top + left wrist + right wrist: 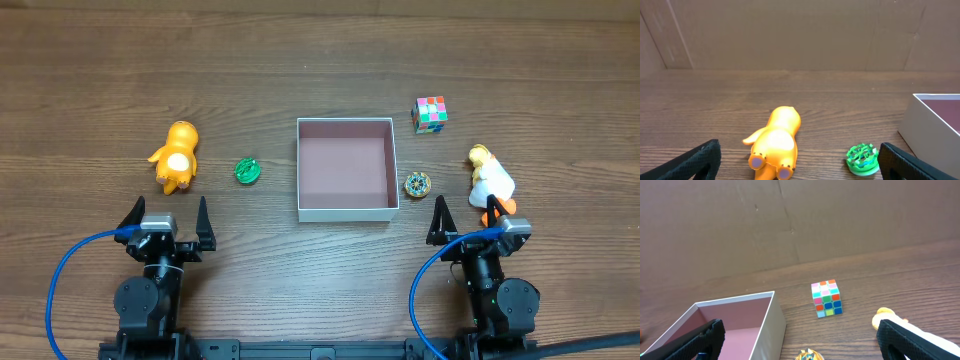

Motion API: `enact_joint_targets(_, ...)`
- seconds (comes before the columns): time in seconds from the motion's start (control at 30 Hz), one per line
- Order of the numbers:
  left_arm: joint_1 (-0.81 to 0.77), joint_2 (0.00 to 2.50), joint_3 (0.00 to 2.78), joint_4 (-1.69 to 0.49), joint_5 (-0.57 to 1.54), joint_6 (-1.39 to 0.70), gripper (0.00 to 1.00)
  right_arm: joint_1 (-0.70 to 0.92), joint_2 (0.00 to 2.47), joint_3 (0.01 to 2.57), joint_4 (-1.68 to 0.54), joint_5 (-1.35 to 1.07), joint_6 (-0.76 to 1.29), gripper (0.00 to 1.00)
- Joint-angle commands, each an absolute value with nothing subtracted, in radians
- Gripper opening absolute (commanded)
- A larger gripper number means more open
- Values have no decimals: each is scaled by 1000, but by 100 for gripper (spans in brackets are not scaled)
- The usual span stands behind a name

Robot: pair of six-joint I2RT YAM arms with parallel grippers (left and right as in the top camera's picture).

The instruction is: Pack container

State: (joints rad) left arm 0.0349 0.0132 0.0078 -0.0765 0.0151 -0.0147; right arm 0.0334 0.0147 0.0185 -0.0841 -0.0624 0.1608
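- The container is sitting at the centre of the overhead frame, its pink floor bare; nothing is packed yet.
- The left gripper is resting at lower left, jaws spread wide and gripping nothing. The right gripper is resting at lower right, likewise spread and empty.
- The container is lying up and right of the left gripper and up and left of the right one, nearer the right one.
- The orange toy is lying directly above the left gripper in frame, its long axis running up-down. The green disc is lying between it and the container's left wall.
- The gold disc is lying just beside the container's lower right corner. The yellow-white figure is lying just above the right gripper, and the colour cube is sitting further up.
- Judgement: each arm is facing its own side's toys, and the orange toy looks the straightest reach.
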Motion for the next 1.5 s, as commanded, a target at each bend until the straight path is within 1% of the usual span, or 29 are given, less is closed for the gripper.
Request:
enact_joint_targets(0.0,41,6,5,-78,9,8,100,38,3,8,-80,-54,159,100)
enact_joint_targets(0.4,41,6,5,-78,9,8,100,38,3,8,-81,-30,155,100)
enact_joint_targets(0.5,41,6,5,-78,9,8,100,38,3,8,-75,-55,161,100)
enact_joint_targets(0.77,41,6,5,-78,9,8,100,38,3,15,79,-137,164,100)
enact_joint_targets(0.9,41,6,5,-78,9,8,100,38,9,74,70,-130,144,100)
enact_joint_targets(1.03,41,6,5,-78,9,8,100,38,52,172,20,-104,56,100)
enact_joint_targets(1.17,41,6,5,-78,9,8,100,38,163,327,-72,-22,-8,100)
enact_joint_targets(1.33,41,6,5,-78,9,8,100,38,412,594,-226,126,-10,100)
enact_joint_targets(1.47,41,6,5,-78,9,8,100,36,624,835,-418,138,-77,100)
